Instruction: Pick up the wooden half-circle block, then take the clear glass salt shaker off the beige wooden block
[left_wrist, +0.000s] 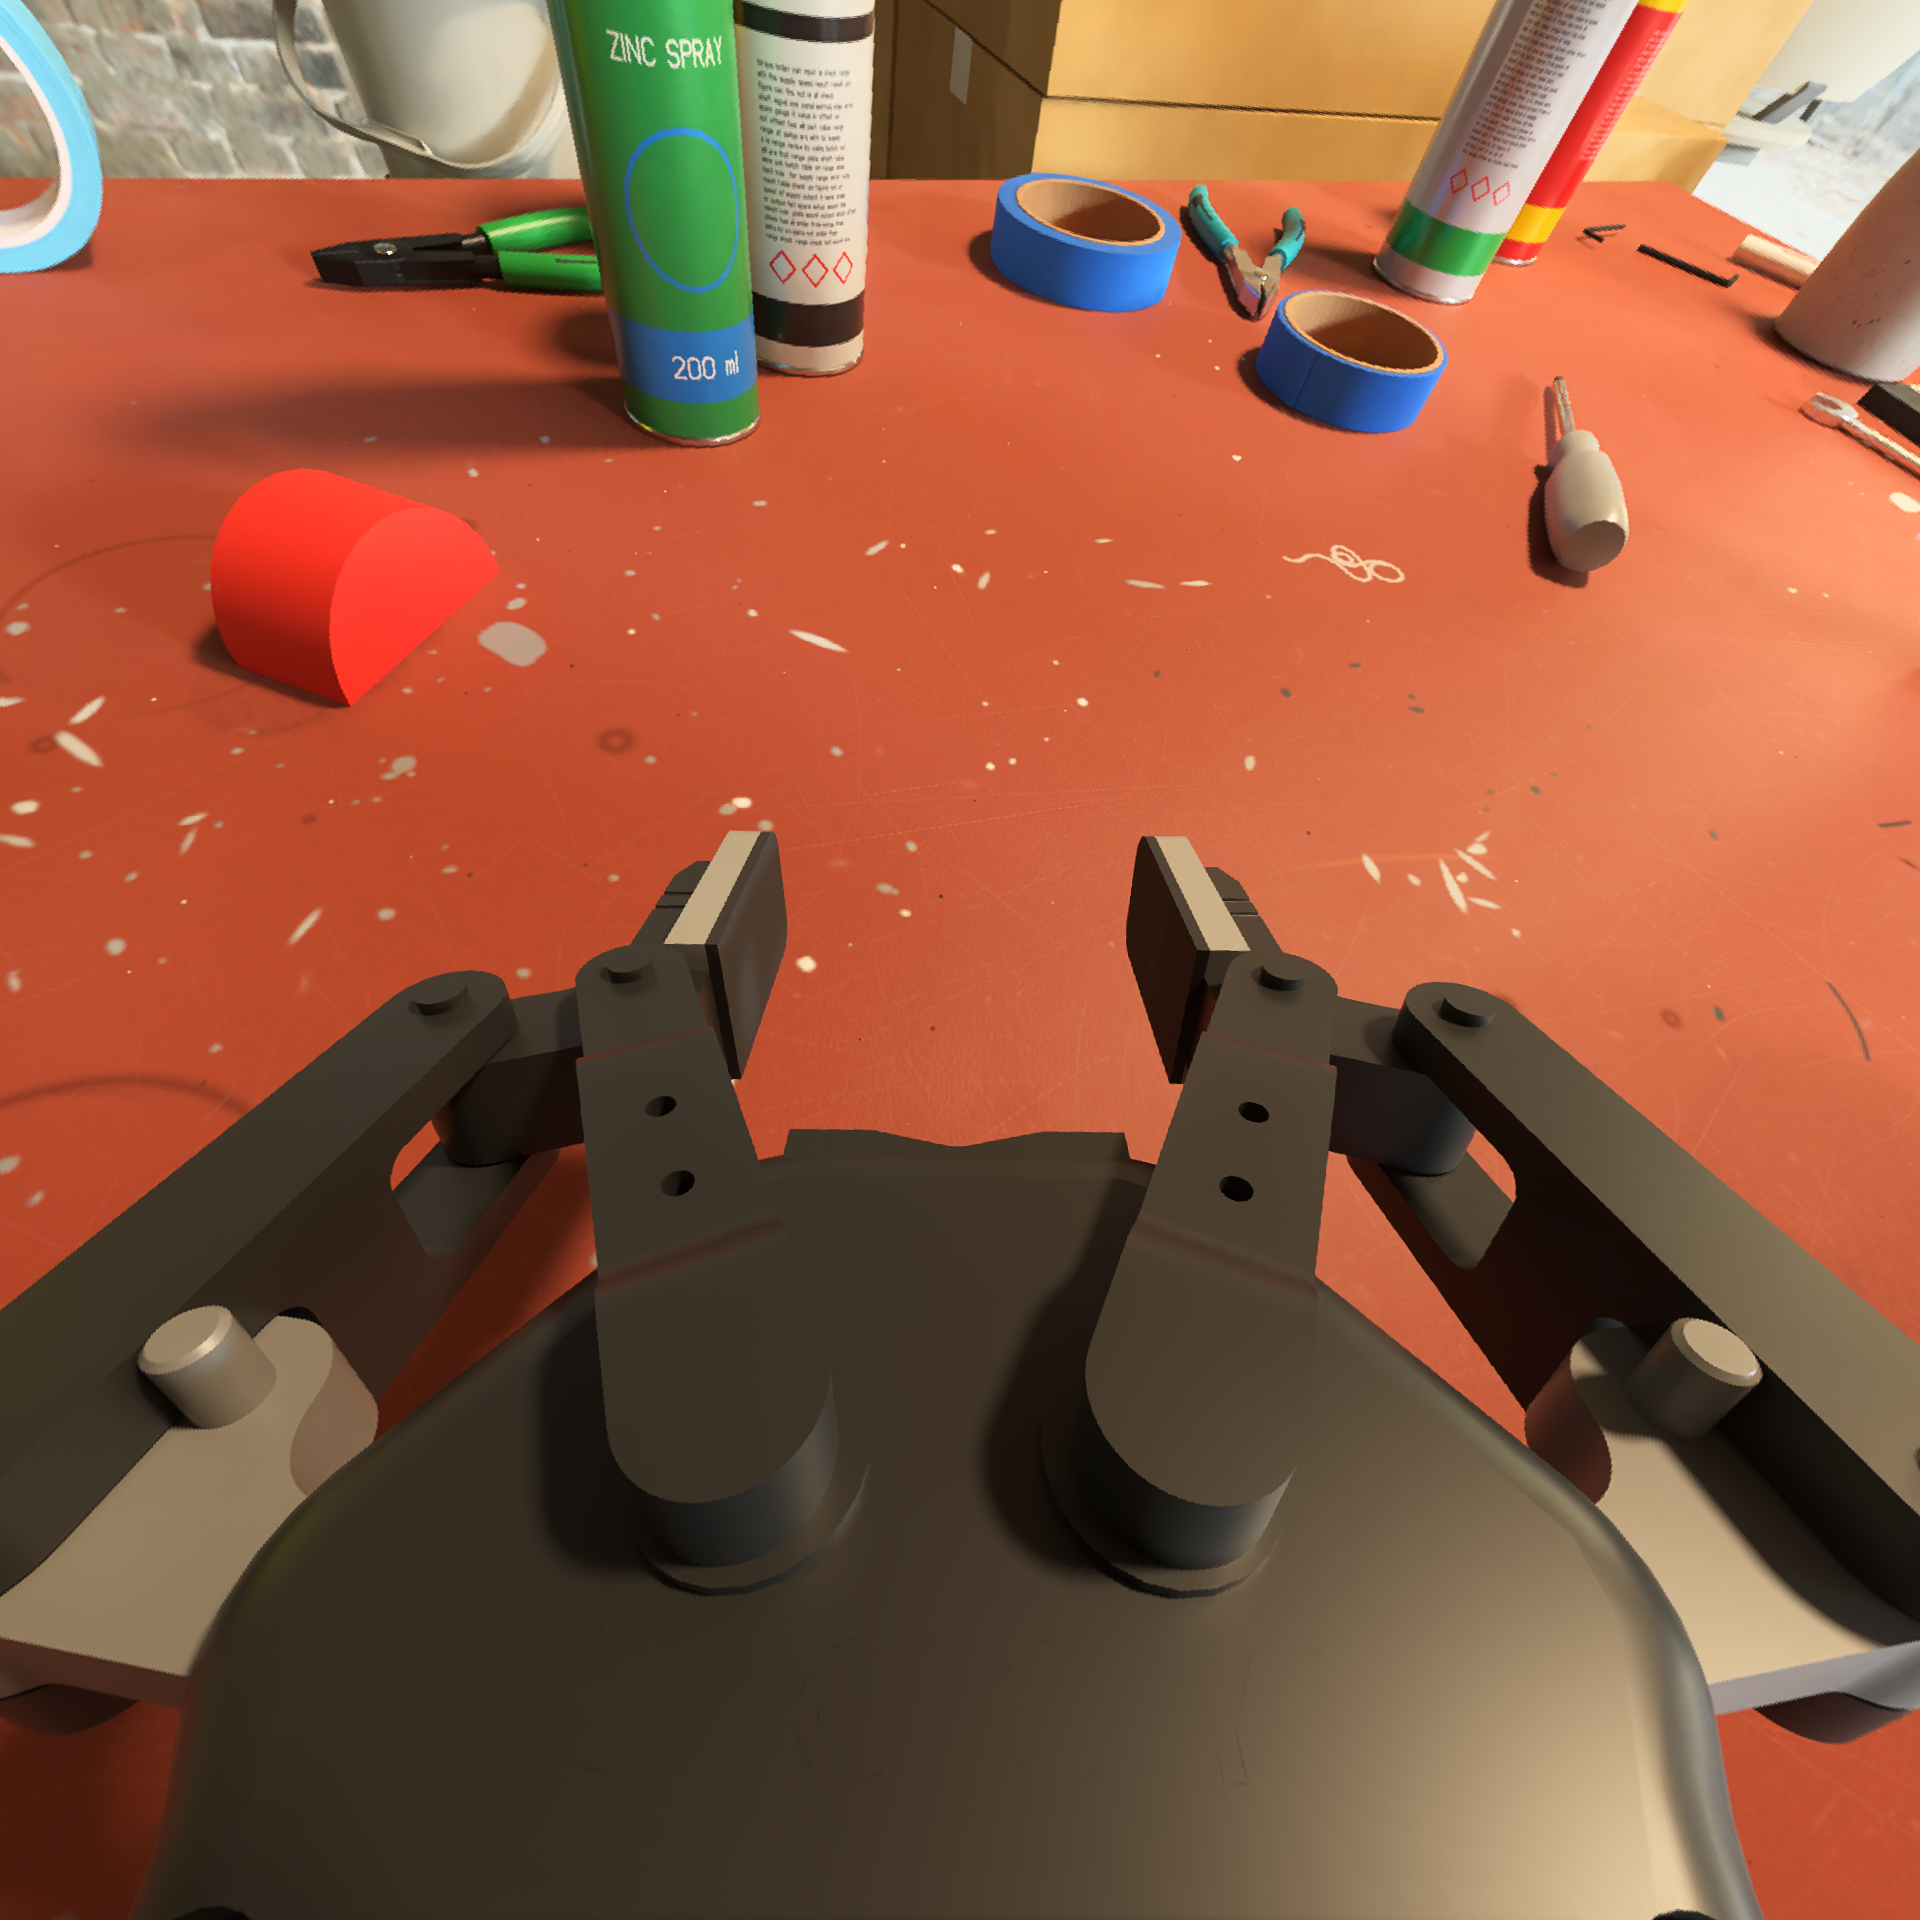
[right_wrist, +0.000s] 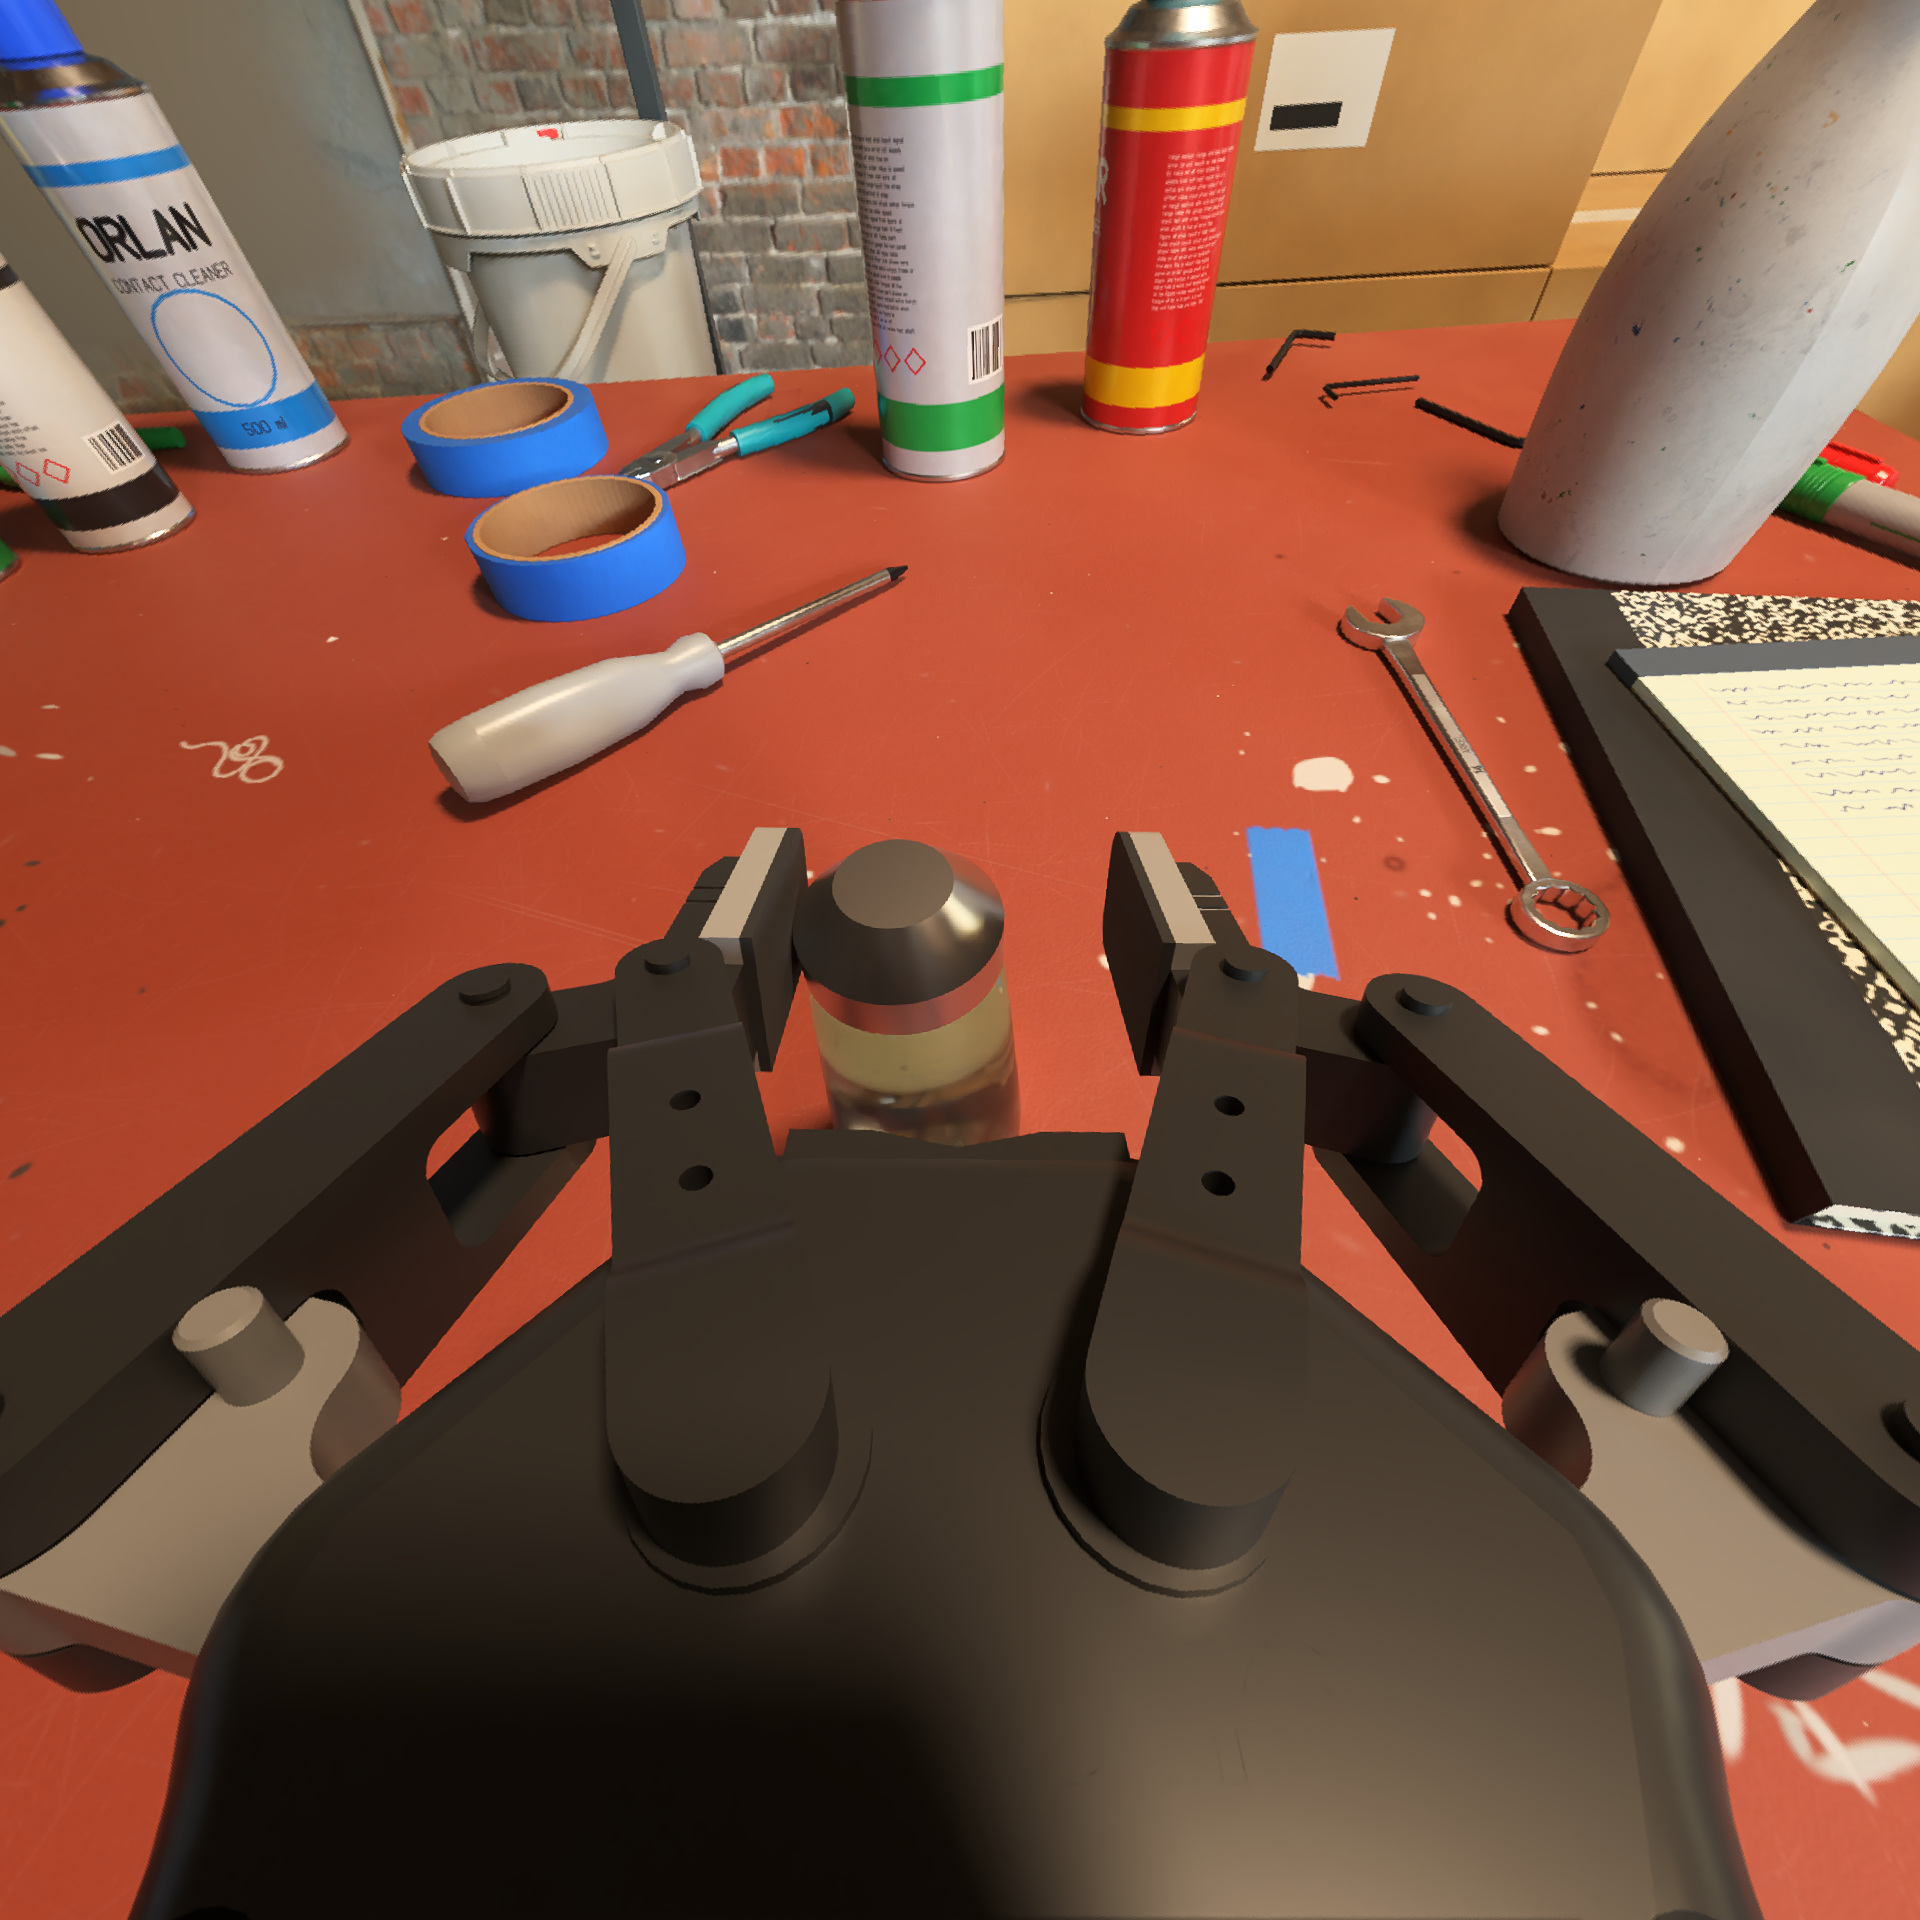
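Note:
A red half-circle block (left_wrist: 332, 582) lies on the red-orange table (left_wrist: 1039, 675), flat side down, ahead and to the left of my left gripper (left_wrist: 956, 862). That gripper is open, empty, and clear of the block. In the right wrist view, a clear glass salt shaker (right_wrist: 914, 997) with a dark metal cap stands upright between the fingers of my right gripper (right_wrist: 956, 862). That gripper is open. The left pad (right_wrist: 764, 914) is close to or touching the cap, and the right pad is apart from it. The gripper body hides the shaker's base and whatever it stands on.
At the back stand a green spray can (left_wrist: 681, 229), other cans (right_wrist: 935, 239), two blue tape rolls (left_wrist: 1351, 358), pliers (left_wrist: 457, 255) and a white bucket (right_wrist: 561, 239). A white-handled screwdriver (right_wrist: 582, 717), a wrench (right_wrist: 1475, 769), a notebook (right_wrist: 1766, 831) and a white pipe (right_wrist: 1714, 312) surround the right gripper.

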